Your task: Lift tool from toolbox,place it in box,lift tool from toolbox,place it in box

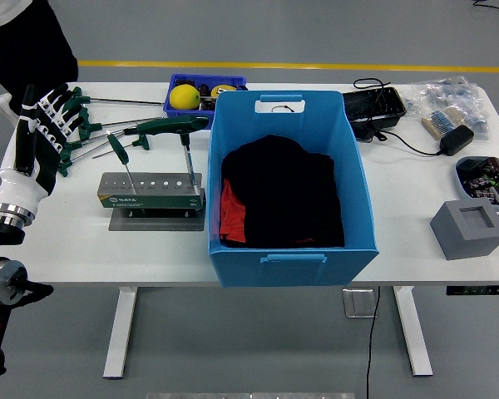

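Two T-handle tools (125, 162) stand in the rack (150, 193)
Left robot hand (40, 125) hovers spread, empty; blue box (291, 191) beside rack on tabletop (416, 224)

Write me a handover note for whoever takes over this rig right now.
Left hand: raised at the table's left edge, fingers spread, holding nothing. Right hand: out of view.
Tool rack: two green-handled T-keys still standing in it; more T-handle tools lie behind it.
Blue box: holds dark cloth with a red item; no tool visible inside.
Done: nothing evident. Left: both lifts and placements.
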{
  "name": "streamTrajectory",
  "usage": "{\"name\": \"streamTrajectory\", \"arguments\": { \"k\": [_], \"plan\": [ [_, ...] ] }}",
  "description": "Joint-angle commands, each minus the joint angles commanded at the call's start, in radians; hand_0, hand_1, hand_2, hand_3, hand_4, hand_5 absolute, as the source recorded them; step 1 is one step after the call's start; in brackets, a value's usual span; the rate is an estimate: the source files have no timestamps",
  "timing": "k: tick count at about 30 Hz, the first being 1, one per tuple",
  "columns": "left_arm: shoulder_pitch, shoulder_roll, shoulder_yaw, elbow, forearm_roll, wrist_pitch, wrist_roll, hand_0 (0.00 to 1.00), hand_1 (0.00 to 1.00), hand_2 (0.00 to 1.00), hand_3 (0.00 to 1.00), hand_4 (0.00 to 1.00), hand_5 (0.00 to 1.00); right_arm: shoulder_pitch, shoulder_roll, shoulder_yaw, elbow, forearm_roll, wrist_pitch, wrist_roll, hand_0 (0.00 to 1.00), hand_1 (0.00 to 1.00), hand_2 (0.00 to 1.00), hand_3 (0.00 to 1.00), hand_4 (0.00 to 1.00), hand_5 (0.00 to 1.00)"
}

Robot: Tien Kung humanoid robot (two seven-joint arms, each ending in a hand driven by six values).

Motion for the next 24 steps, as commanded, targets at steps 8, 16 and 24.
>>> {"name": "streamTrajectory", "arguments": {
  "k": [8,16,24],
  "plan": [
    [0.004,-0.007,-0.005,0.001,0.015,0.002,-0.001,0.895,0.917,0.984,0.899,0.998,0.998,-0.002,0.001,0.01,0.0,-0.007,-0.001,-0.003,0.731,0.727,0.78,0.634,0.856,0.747],
    [0.001,-0.01,-0.017,0.009,0.026,0.005,-0.002,0.898,0.917,0.985,0.898,0.998,0.998,-0.001,0.003,0.019,0.0,-0.015,-0.003,-0.007,0.731,0.726,0.78,0.632,0.856,0.747],
    [0.004,-0.012,-0.023,0.014,0.03,0.006,-0.001,0.901,0.93,0.986,0.899,0.998,0.998,-0.001,0.003,0.016,0.0,-0.017,-0.002,-0.007,0.731,0.726,0.779,0.632,0.855,0.747]
  ]
}}
